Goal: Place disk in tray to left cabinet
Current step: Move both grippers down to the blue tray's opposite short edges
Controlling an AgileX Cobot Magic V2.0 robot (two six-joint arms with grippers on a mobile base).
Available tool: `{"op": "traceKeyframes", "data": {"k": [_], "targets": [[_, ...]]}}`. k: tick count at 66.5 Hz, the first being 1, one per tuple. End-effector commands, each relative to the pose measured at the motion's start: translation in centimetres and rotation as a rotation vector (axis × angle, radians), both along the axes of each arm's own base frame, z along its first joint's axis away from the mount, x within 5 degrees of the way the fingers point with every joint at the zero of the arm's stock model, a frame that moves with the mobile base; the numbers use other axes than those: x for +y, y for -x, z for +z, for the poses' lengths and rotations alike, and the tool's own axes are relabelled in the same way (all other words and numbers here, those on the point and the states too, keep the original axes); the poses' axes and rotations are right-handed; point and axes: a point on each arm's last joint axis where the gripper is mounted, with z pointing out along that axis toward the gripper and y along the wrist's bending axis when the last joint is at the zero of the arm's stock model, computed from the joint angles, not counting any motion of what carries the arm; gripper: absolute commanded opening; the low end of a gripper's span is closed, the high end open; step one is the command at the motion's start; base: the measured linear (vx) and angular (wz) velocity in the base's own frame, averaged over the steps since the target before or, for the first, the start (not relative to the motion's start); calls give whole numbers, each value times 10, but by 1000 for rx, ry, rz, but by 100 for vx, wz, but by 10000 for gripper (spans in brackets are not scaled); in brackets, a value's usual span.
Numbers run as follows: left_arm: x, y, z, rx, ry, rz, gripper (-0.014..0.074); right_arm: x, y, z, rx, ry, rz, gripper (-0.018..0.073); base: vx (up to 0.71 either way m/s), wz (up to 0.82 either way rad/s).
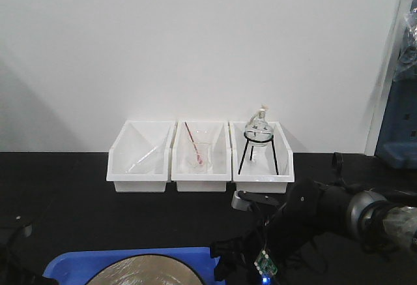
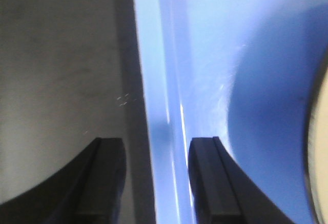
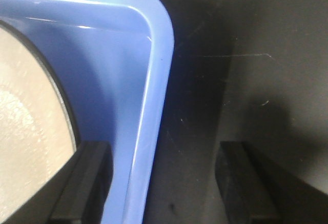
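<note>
Black table [image 1: 65, 226]; tray [image 2: 149, 55] rim inside left claw [image 2: 156, 149].

Soft, blurry wrist views; glare streaks the tray [image 2: 149, 80].

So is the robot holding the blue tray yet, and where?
Nothing yet. The left hand and right hand are open, each with one finger inside and one outside the rim of the tray, not squeezing it.
</note>
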Motion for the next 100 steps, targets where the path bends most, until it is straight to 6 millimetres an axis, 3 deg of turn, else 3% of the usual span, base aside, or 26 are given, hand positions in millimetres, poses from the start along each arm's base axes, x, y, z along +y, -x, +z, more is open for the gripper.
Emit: {"op": "traceKeyframes", "data": {"k": [1, 24, 63, 81, 92, 100], "targets": [[0, -12, 12, -107, 11, 14, 430, 2, -5, 33, -112, -52, -20, 486, 0, 0], [1, -21, -11, -84, 6, 24, 430, 7, -4, 22, -92, -41, 2, 483, 0, 0], [-2, -21, -12, -75, 46, 54, 430, 29, 3, -3, -40, -18, 62, 456, 0, 0], [-5, -23, -19, -53, 81, 70, 430, 40, 8, -3, -31, -30, 80, 452, 0, 0], [-8, -24, -25, -35, 124, 85, 424, 42, 10, -4, -10, -32, 68, 396, 0, 0], [-11, -24, -26, -24, 162, 83, 393, 42, 10, -4, 4, -39, 41, 302, 0, 0]]}}
